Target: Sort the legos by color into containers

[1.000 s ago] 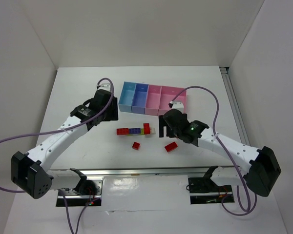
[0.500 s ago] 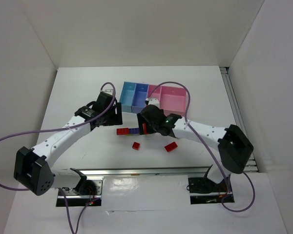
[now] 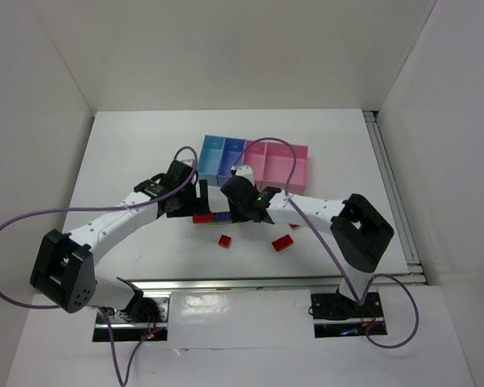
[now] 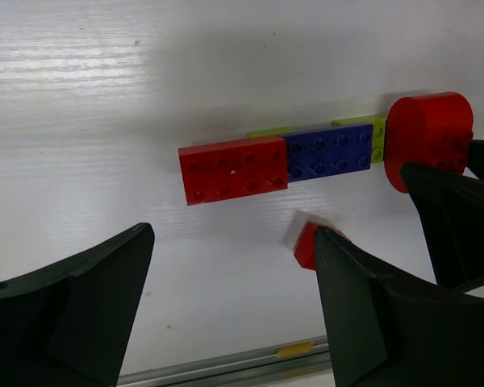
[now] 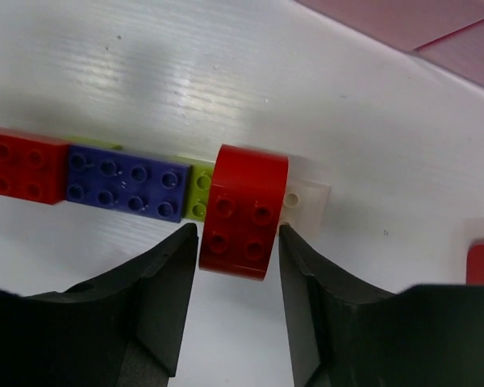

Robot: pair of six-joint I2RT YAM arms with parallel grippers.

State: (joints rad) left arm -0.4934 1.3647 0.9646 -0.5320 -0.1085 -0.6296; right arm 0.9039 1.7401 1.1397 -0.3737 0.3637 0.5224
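My right gripper (image 5: pixel 238 234) straddles the red domed brick (image 5: pixel 244 211), clamp perhaps not yet firm; I squeeze squarely and lift straight up while my wide-open left gripper (image 4: pixel 234 234) guards the row (image 4: pixel 327 151).

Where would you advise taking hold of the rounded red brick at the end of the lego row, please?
Grip the rounded red brick across its two straight side faces, coming down from above. It sits over the yellow-green brick and whitish brick, so those faces are exposed, while its far end is curved. The right hand straddles it so.
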